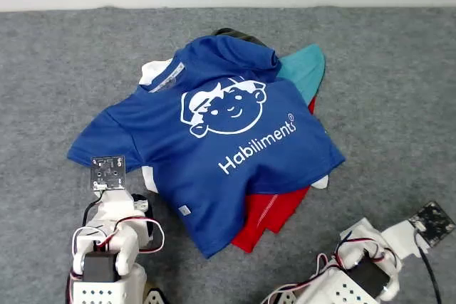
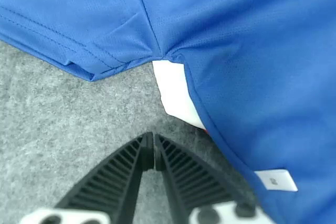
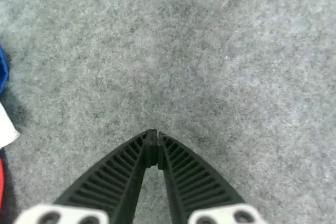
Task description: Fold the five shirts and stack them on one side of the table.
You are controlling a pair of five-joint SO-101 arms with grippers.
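Shirts (image 1: 214, 126) lie in one loose heap near the middle of the grey table (image 1: 57, 55), none of them folded yet. On top, a blue shirt (image 1: 242, 169) with a white cartoon face is spread front up, its collar toward the far edge. Parts of four others stick out from under it: a red shirt (image 1: 274, 215) at the near hem, a teal shirt (image 1: 306, 69) on the far right, a white shirt (image 1: 153, 70) by the far left shoulder, and a dark shirt (image 1: 239, 34) just past the far sleeve. The left gripper (image 2: 154, 148) hangs over bare table just beside the blue shirt's sleeve and side seam, where a white corner peeks out. Its jaws are closed and hold nothing. The right gripper (image 3: 153, 142) is over bare table off to the right of the heap, jaws likewise closed and empty. The likely first step is lifting the blue shirt clear. The main risk is in the layering. Because the shirts overlap so closely, a pinch at the blue edge could also catch the white or red cloth beneath and drag the whole heap. The fabric looks thin and lies flat on the rough table, so a finger may slide over the edge instead of under it. A pull from one arm alone would probably bunch the shirt rather than spread it.
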